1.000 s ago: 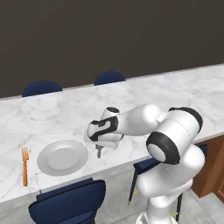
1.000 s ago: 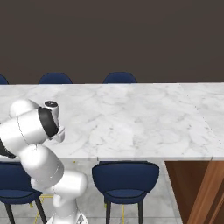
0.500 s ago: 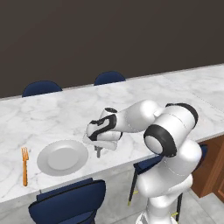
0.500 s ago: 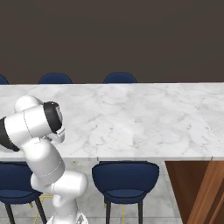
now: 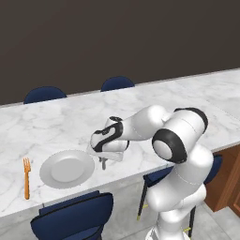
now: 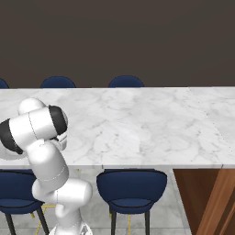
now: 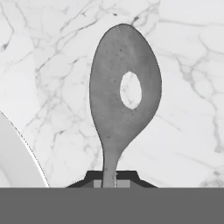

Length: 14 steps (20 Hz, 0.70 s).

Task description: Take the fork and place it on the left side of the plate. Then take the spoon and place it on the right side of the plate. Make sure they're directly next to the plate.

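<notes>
Marble counter (image 5: 154, 101) is running wide across the scene, white with grey veining, smooth and bare around the place setting. Dark blue chairs are standing along both edges: two at the far side (image 5: 117, 83), and another at the near side (image 5: 75, 218) tucked under the counter just below the plate. A brown wooden cabinet end (image 5: 227, 180) is showing at the right.

The plate (image 5: 67, 168) is lying near the counter's near edge, round, shallow and pale grey with a wide flat rim. The fork (image 5: 26, 178), slim and all orange, is lying flat just left of the plate, tines pointing far.

The gripper (image 5: 104, 161) is hanging just right of the plate, low over the marble, its jaws pinching shut on the handle of the spoon (image 7: 122, 105). In the hand view the spoon's oval grey bowl is looking matte and speckled, with an oval hole near its middle, and the plate's curved rim is lying close beside it
</notes>
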Tool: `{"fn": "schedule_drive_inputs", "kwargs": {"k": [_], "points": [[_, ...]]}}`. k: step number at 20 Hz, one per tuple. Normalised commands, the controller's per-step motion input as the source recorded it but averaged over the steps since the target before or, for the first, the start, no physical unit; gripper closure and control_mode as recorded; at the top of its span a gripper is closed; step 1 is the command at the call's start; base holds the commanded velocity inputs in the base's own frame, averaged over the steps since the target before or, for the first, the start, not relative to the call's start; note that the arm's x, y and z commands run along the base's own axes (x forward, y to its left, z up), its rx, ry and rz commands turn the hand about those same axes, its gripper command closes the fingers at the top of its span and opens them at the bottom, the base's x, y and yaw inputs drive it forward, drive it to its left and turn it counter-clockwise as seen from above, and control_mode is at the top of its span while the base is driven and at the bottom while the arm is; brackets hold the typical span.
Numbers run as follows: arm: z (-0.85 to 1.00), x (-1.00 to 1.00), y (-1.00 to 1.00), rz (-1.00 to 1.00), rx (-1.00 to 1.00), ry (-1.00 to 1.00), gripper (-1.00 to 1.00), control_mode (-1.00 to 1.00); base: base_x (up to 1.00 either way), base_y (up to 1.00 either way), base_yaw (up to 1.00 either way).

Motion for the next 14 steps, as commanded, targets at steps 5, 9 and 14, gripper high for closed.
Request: {"fn": "schedule_drive_inputs", "kwargs": {"k": [5, 9, 14], "points": [[-0.03, 0.02, 0.0, 0.01, 0.0, 0.0, -1.0, -1.0, 0.0, 0.0, 0.0], [0.0, 0.0, 0.0, 0.0, 0.0, 0.0, -1.0, -1.0, 0.0, 0.0, 0.0], [0.0, 0.0, -0.06, 0.0, 0.0, 0.0, -1.0, -1.0, 0.0, 0.0, 0.0]]}}
